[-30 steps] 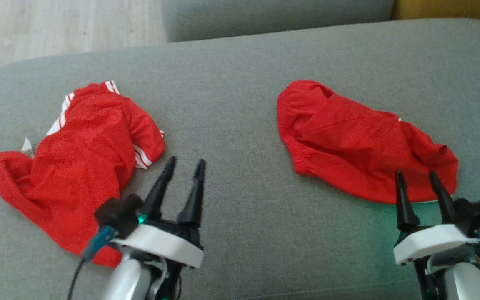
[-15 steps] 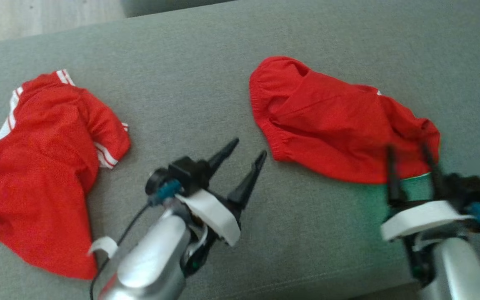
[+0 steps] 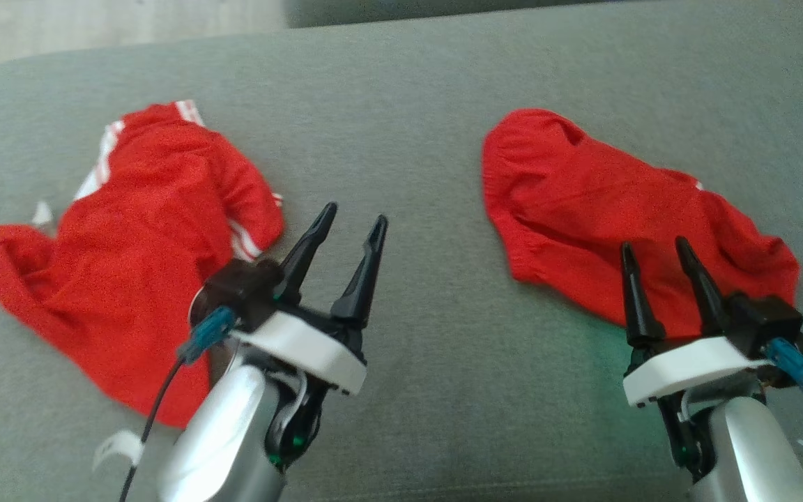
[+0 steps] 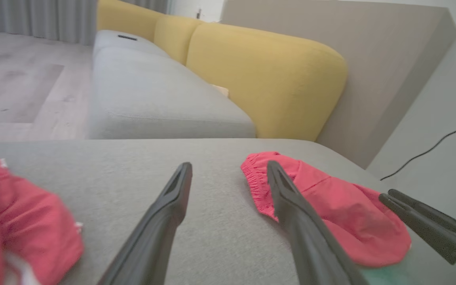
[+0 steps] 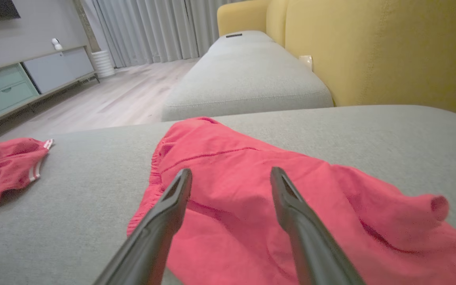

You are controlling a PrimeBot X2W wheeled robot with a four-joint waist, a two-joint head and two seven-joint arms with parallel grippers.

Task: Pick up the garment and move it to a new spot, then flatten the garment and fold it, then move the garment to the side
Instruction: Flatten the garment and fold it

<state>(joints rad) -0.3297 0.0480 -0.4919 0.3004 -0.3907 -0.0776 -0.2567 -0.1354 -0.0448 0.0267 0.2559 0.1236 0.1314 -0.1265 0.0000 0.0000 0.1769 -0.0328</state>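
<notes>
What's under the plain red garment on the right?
The plain red garment lies crumpled on the grey cushion, which shows along its visible edges. Anything beneath the cloth is covered and cannot be seen.

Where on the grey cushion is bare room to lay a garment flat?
The widest bare patch lies in the middle of the grey cushion, between the striped red garment and the plain red garment. A band behind both is free too. Both ends are crowded.
</notes>
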